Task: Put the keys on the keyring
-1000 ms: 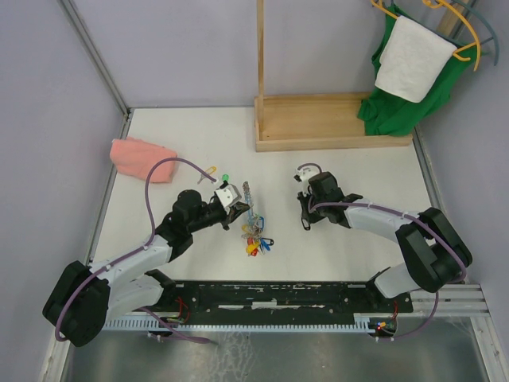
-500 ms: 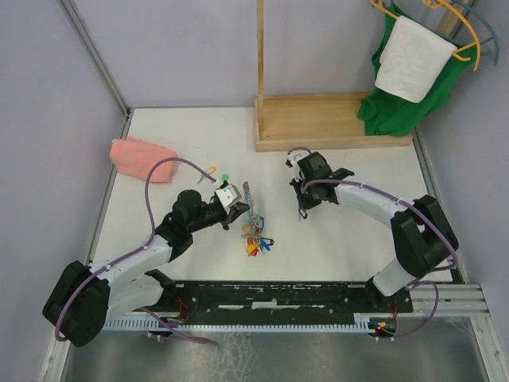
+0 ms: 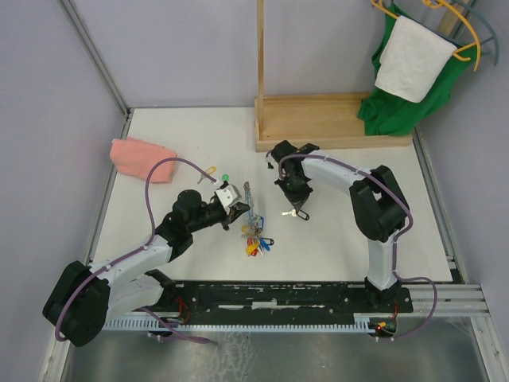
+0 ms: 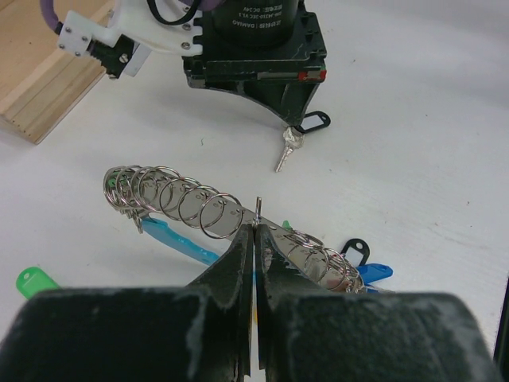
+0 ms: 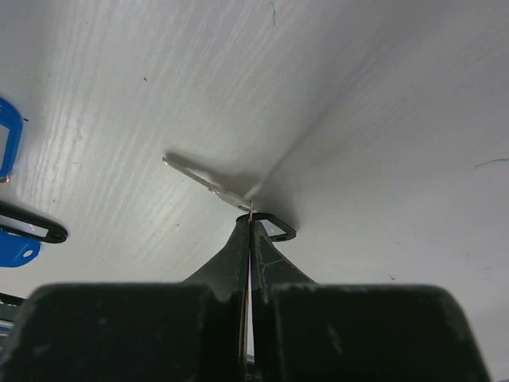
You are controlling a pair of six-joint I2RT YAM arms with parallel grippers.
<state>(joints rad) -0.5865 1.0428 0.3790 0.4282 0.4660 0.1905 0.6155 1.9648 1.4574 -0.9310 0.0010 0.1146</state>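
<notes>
The keyring (image 3: 249, 208) is a long metal loop strung with small rings (image 4: 171, 195), with coloured tags (image 3: 257, 240) bunched at its near end. My left gripper (image 3: 235, 211) is shut on its bar (image 4: 256, 227), holding it above the table. My right gripper (image 3: 293, 204) is shut on the small ring of a black-headed key (image 5: 274, 227). The key's silver blade (image 5: 200, 175) touches the table, to the right of the keyring. This key also shows in the left wrist view (image 4: 305, 127). A green-headed key (image 3: 225, 178) and a yellow-headed key (image 3: 211, 170) lie loose behind the left gripper.
A pink cloth (image 3: 141, 157) lies at the far left. A wooden stand base (image 3: 330, 121) sits at the back. A green garment and white towel (image 3: 413, 72) hang at the back right. Blue (image 5: 6, 147) and black (image 5: 32, 227) tags lie near the right gripper.
My right gripper has turned and shifted slightly, closing on the black-headed key's ring. The left gripper and the keyring have stayed put.
</notes>
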